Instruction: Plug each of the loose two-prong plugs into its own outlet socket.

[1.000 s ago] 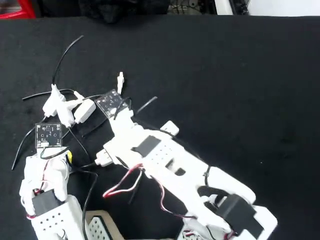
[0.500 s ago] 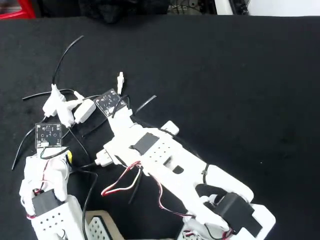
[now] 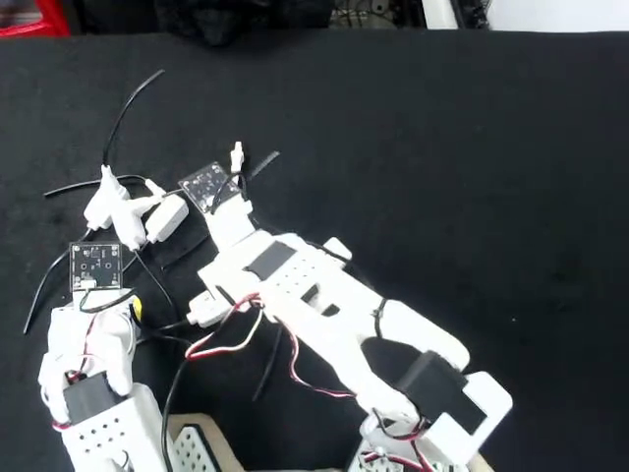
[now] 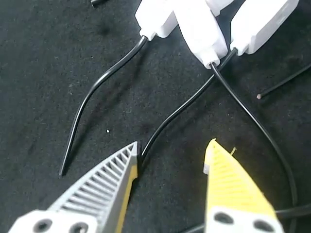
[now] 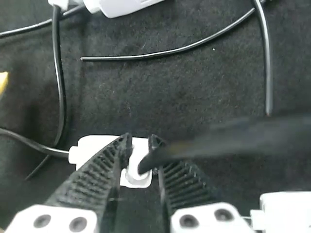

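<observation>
Distance favours the left gripper (image 4: 170, 158). The white plugs (image 3: 128, 208) lie bunched at the left of the black table (image 3: 462, 147), straight ahead of its jaws on their far side. Those jaws are partly open. A black lead (image 4: 170, 121) runs from between them to the right-hand plug.

The plug bodies fan slightly, with their long axes roughly near-to-far. Their cord ends face the left gripper, so the prong ends should point away toward the far side. I cannot make out the prongs, nor tell which white piece is a socket.

The right gripper (image 5: 140, 153) sits to the right of the bunch. Its jaws are pressed together on a cord stub (image 5: 146, 164), which sticks out to the far right in the high view (image 3: 263, 161). A white body (image 5: 97, 148) with its own cord lies directly under those jaw tips, long axis across them. A small white plug (image 3: 236, 154) stands apart just beyond that arm's tip, its long axis near-to-far.

A grasp by the left arm would probably have to come in across a plug's width rather than along its length.
</observation>
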You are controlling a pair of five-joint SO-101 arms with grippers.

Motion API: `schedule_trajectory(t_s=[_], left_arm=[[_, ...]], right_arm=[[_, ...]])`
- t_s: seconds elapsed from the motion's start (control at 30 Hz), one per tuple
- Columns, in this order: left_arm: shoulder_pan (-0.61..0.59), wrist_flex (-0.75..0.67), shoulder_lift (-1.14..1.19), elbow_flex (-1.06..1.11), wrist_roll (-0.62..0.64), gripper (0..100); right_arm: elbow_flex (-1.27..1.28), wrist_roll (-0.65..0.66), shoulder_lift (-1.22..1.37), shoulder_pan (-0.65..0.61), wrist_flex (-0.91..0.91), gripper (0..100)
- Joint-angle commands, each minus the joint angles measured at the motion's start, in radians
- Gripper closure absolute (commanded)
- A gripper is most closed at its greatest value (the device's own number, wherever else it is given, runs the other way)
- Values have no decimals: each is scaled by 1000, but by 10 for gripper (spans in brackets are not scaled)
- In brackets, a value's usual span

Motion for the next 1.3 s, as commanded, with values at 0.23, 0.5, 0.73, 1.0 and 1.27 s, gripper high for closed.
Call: schedule_trajectory(t_s=[0.23,0.5,0.73,1.0,1.27], left_arm=[[-5,-6,-2,21,-9,777],[-7,-6,-2,21,-11,776],[-4,-8,-2,21,-11,774],[-2,-11,-2,21,-11,773],[2,-9,-2,21,-11,773]], right_arm=[[-45,-5,64,-34,64,987],[-61,-2,137,-98,68,987],[-70,95,128,-115,83,986],[-159,164,-13,-120,310,657],[-162,256,-334,-118,557,599]])
